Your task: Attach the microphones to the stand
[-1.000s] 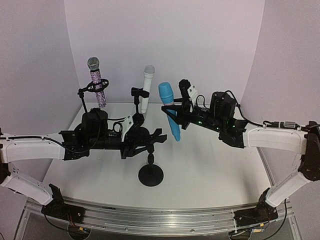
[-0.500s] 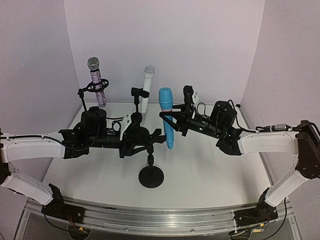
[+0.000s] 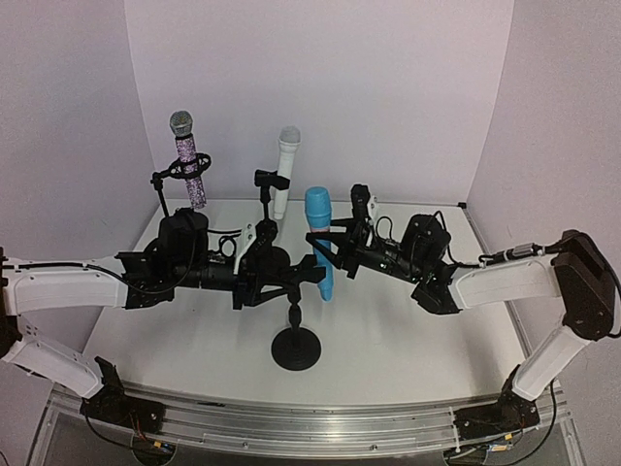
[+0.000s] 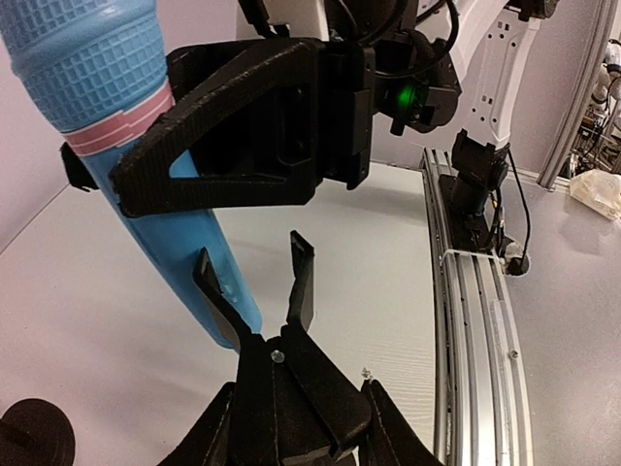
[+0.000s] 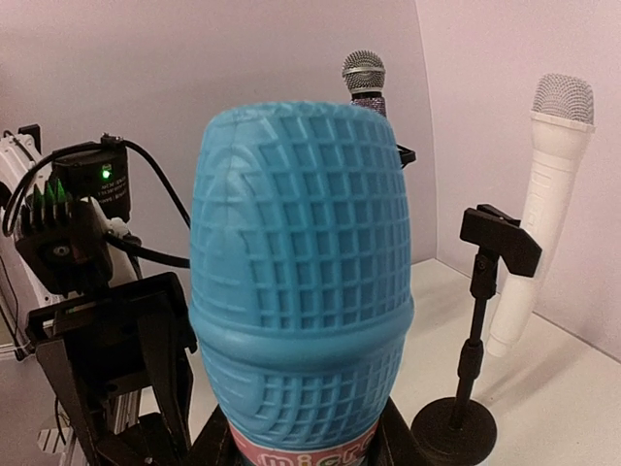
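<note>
My right gripper (image 3: 327, 243) is shut on the light blue microphone (image 3: 319, 243) and holds it upright above the table; its ribbed head fills the right wrist view (image 5: 301, 272). My left gripper (image 3: 289, 280) is shut on the forked clip (image 4: 301, 277) at the top of the front stand (image 3: 296, 348). In the left wrist view the blue microphone's lower end (image 4: 209, 262) lies against the clip's left prong. The purple-glitter microphone (image 3: 189, 160) sits in the clip of the back left stand. The white microphone (image 3: 284, 170) sits in the clip of a stand at the back.
The back wall and side walls close in the white table (image 3: 427, 340). The empty stand's round base (image 5: 454, 427) sits in front and a little left of the blue microphone. An aluminium rail (image 3: 320, 427) runs along the near edge with both arm bases on it.
</note>
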Action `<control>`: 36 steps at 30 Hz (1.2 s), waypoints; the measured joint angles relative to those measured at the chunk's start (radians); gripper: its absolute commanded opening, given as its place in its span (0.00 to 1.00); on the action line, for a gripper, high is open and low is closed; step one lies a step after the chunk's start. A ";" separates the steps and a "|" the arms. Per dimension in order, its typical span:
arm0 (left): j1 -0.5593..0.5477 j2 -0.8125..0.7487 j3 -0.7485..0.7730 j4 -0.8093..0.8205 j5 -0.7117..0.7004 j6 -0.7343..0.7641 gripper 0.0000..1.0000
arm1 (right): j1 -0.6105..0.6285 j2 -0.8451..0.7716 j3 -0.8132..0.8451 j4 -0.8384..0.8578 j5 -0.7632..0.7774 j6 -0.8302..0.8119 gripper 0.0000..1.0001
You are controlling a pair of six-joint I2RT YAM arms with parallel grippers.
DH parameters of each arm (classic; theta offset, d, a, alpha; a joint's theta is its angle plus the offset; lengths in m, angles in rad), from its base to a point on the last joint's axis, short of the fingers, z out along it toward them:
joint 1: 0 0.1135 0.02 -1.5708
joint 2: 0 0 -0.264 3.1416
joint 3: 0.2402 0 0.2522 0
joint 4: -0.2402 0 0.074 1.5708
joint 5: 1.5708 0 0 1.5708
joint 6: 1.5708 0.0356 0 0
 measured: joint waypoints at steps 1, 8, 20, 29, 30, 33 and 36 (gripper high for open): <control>0.000 0.000 0.000 0.000 0.000 -0.003 0.00 | 0.003 -0.013 -0.017 0.000 0.014 -0.003 0.00; 0.003 0.003 0.001 0.009 -0.011 -0.001 0.00 | 0.039 -0.104 -0.069 -0.001 0.052 -0.018 0.00; 0.000 0.009 0.001 0.014 0.004 0.001 0.00 | 0.085 -0.072 -0.055 0.011 0.074 -0.023 0.00; 0.014 0.009 0.001 0.020 0.002 -0.025 0.00 | 0.103 0.014 -0.037 0.135 0.121 0.003 0.00; 0.015 0.009 0.001 0.020 0.001 -0.028 0.00 | 0.103 0.020 -0.034 0.144 0.124 0.006 0.00; 0.017 0.009 0.001 0.021 0.001 -0.029 0.03 | 0.103 0.027 -0.032 0.155 0.131 0.012 0.00; 0.018 0.009 0.001 0.020 0.005 -0.024 0.23 | 0.106 0.027 -0.036 0.158 0.141 0.013 0.02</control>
